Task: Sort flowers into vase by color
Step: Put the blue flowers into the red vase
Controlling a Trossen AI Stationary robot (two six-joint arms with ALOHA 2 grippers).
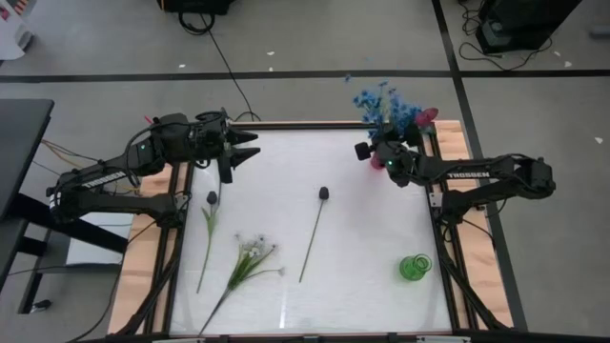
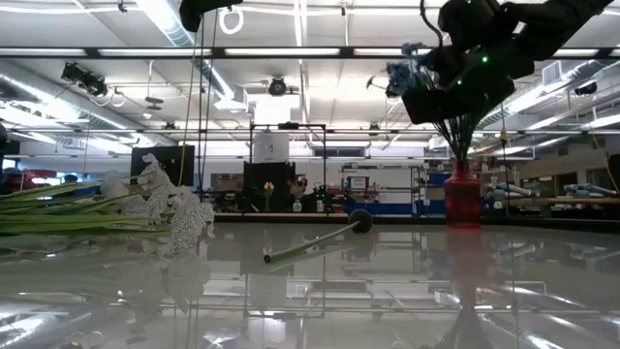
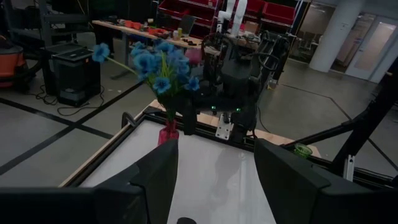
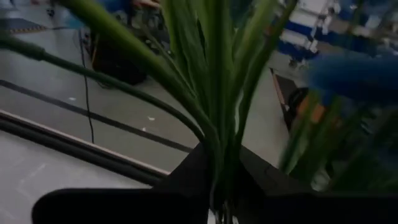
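Note:
A red vase (image 2: 462, 199) stands at the table's far right corner and holds blue flowers (image 1: 381, 103) and a pink bud (image 1: 426, 116). My right gripper (image 1: 366, 152) is at the bunch's stems just above the vase, closed around them. My left gripper (image 1: 250, 146) hangs open and empty over the far left of the table. Two dark-budded flowers (image 1: 324, 193) (image 1: 211, 198) and a white-clustered flower (image 1: 254, 252) lie flat on the table. My right gripper has green stems (image 4: 217, 155) of the bunch pinched between its two fingers (image 4: 186, 171), a little above the red vase's neck. The fingers reach in about level from the table's right side, across the stems. The stems stand upright with their lower ends in the vase.
A small green vase (image 1: 415, 267) stands near the table's near right corner. Dark frame rails (image 1: 448, 257) run along both sides of the white table top. The room beyond holds benches and shelves.

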